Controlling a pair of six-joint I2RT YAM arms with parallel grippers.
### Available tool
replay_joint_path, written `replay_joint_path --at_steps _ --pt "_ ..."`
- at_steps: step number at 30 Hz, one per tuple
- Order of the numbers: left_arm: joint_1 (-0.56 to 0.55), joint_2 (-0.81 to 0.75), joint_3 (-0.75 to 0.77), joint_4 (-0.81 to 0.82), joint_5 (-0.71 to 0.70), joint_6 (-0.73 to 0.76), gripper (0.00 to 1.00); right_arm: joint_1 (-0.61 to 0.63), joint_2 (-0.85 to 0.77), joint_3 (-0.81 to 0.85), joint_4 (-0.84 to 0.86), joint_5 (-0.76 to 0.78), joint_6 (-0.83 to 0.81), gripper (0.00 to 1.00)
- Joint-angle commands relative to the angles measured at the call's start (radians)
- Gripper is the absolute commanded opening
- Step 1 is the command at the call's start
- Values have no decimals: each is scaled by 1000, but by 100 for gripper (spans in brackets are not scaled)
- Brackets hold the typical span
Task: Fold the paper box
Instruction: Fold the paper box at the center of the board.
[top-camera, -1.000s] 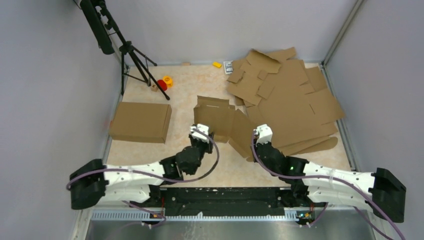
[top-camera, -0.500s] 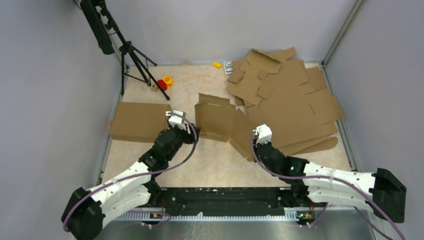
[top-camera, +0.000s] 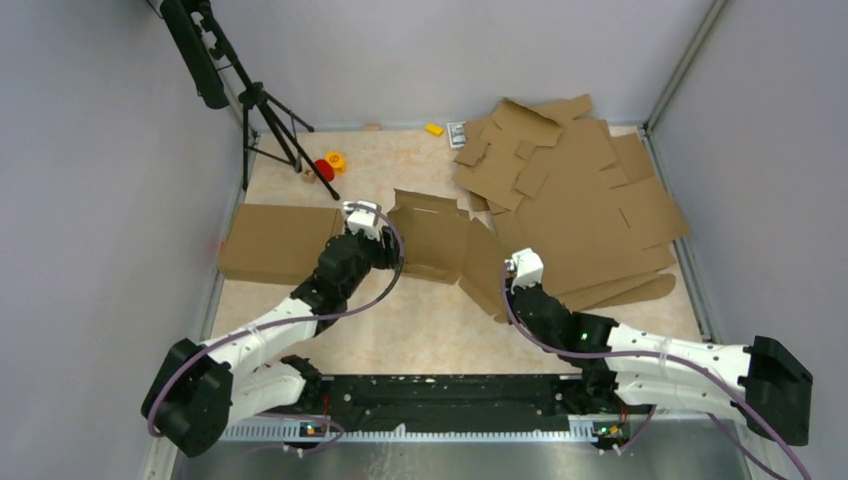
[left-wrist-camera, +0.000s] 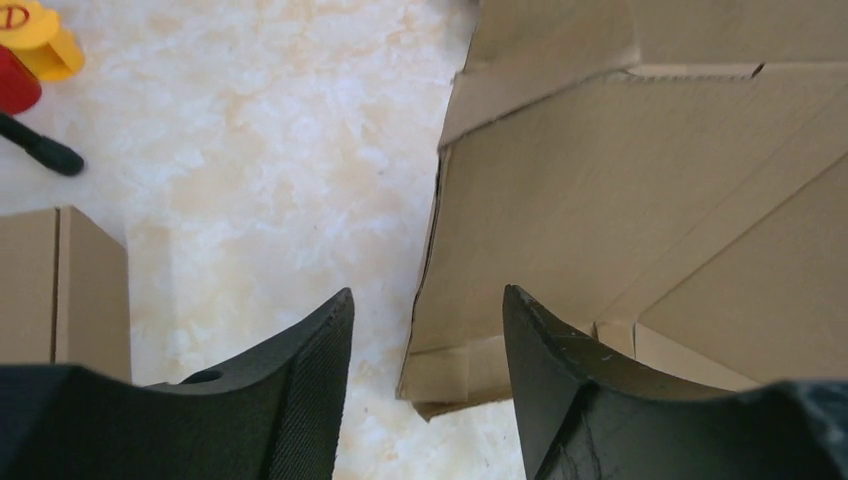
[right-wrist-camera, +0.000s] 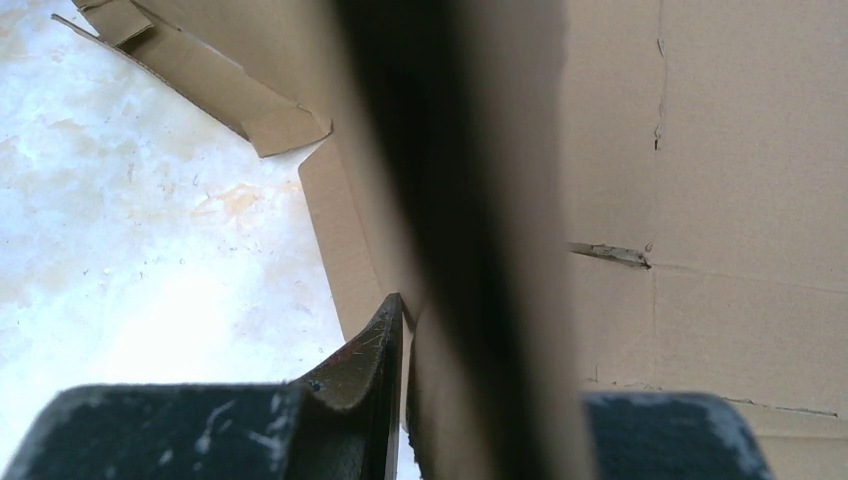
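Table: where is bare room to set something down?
Free: the near strip of table before the paper box; the far strip between the toys and the cardboard pile. Crowded: the right side, under that pile.

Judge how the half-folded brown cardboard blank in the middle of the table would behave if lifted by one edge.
The paper box is probably light: it looks like thin single-layer card. It would likely hinge at its creases rather than stay flat, since its flaps stand at angles. Pinched at one edge by the right gripper, the rest may sag.
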Motion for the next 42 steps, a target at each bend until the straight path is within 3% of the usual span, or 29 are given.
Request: replay_joint_path --at_steps 1,5,8,15,21,27,42 --pt "9 33 56 86 18 50 54 11 9 30 -12 -3 -31 9" --pt "9 73 65 109 15 70 27 11 24 37 -5 -3 -34 9" --pt "9 106 82 93 38 81 0 11 40 46 6 -9 -36 9" --pt "8 91 50 86 87 50 0 13 73 75 25 -25 -45 9" --pt "6 60 -49 207 126 -9 0 25 87 84 48 -57 -35 9" --pt "7 72 -31 189 136 -11 0 33 128 131 37 -21 -32 9" --pt "-1 87 -28 214 202 -46 0 59 154 136 112 -127 -4 8"
